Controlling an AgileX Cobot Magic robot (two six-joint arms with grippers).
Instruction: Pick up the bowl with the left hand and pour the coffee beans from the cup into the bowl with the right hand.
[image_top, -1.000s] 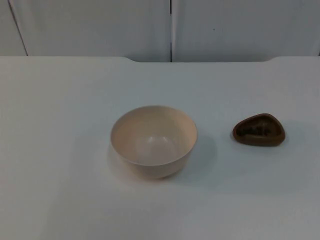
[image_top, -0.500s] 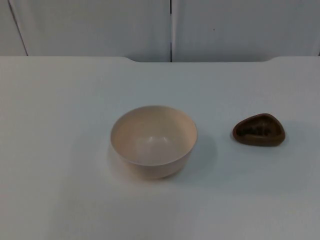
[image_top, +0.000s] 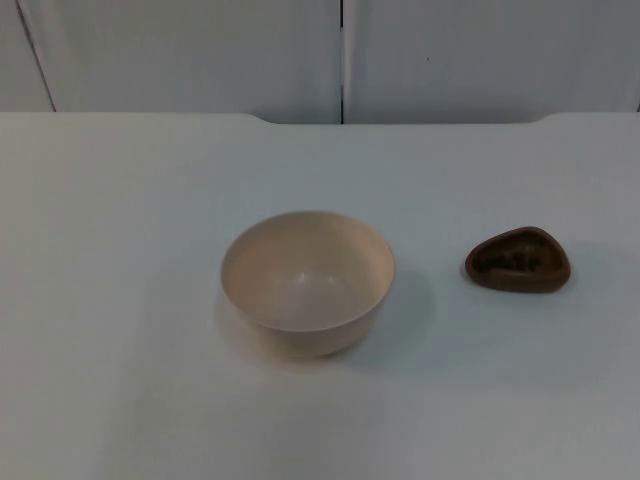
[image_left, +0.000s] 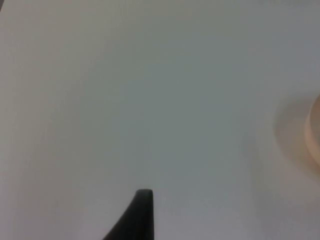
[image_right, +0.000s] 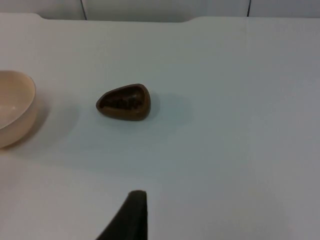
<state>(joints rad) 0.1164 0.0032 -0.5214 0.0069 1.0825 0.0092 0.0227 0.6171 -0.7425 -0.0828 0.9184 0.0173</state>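
Top view showing cream bowl (image_top: 308, 280) sitting upright mid-surface, empty, nothing touching it. Brown cup (image_top: 517, 261) sitting well apart to bowl's right, low and teardrop-shaped, dark coffee beans (image_top: 510, 262) lying inside. White surface (image_top: 120, 300) carrying both, grey partition wall (image_top: 200, 55) standing behind.

Left wrist view looking along left gripper (image_left: 141, 212) at bare surface, catching bowl's rim (image_left: 315, 131) off to one side. Right wrist view looking along right gripper (image_right: 131, 214) toward cup (image_right: 124, 102), bowl edge (image_right: 15, 107) beside it. One black fingertip showing per gripper, so cannot tell whether jaws are apart or together on either.

Judging: nothing grasped yet, step in hand being left-arm approach to bowl.

Doing it well:
- swinging left gripper toward bowl, opening jaws wide before descending
- straddling near rim wall, one finger inside, one outside
- clamping firmly, smooth wall likely slipping
- lifting level, holding steady for pour
- taking cup across its narrow width, keeping it upright until over bowl
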